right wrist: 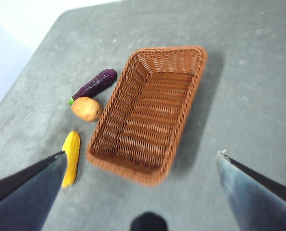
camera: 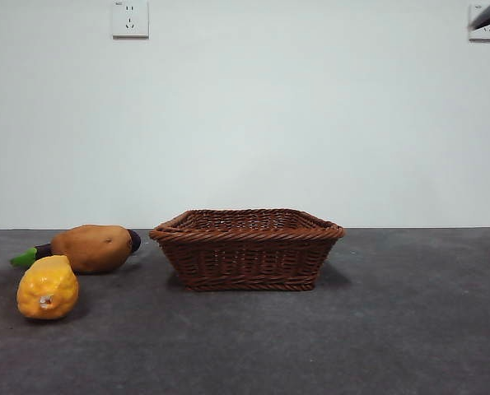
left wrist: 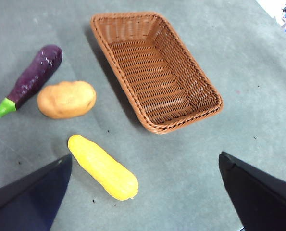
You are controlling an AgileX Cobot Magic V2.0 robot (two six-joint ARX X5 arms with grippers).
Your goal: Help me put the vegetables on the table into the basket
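Three vegetables on the counter, basket (left wrist: 157,72) empty, nothing gripped.

My left tool (left wrist: 143,192) and right tool (right wrist: 140,192) both hang high, jaws spread wide. Eggplant (left wrist: 34,77), potato (left wrist: 67,99) and yellow lump (left wrist: 103,167) lie together beside one long wall of the basket. They look light, hard, smooth, probably slippery. I'd grip each across its narrow middle; the potato sits close to the eggplant, so the yellow lump looks easiest.

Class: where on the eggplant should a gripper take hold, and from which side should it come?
Grip the eggplant across its thick purple middle, coming from above. It lies flat on the table, and the potato sits close beside it, so a sideways approach looks crowded.
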